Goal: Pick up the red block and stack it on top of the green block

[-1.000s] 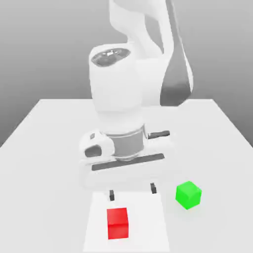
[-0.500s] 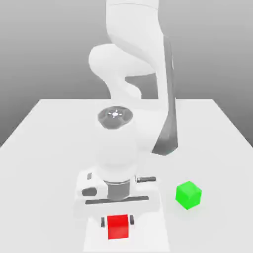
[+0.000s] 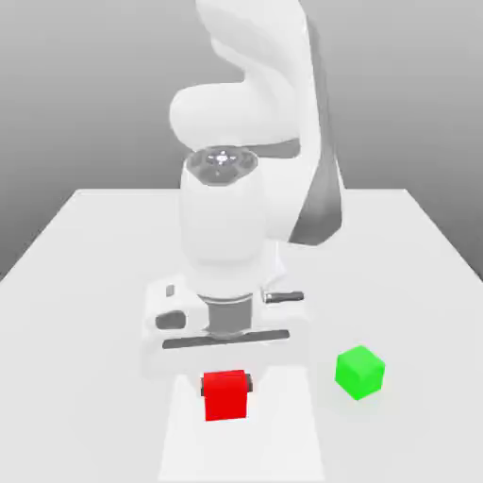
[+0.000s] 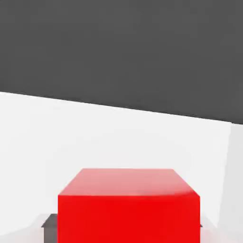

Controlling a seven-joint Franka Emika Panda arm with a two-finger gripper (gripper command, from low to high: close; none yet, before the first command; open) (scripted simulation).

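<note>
end effector clamped on the red block

its fingers press the red block's two sides, holding it above the white desk, under the white arm. the green block rests on the desk, apart toward the exterior view's right.

The white arm bends forward and down, wrist vertical. Its tool points straight down, fingers clamped on the red block.
</note>
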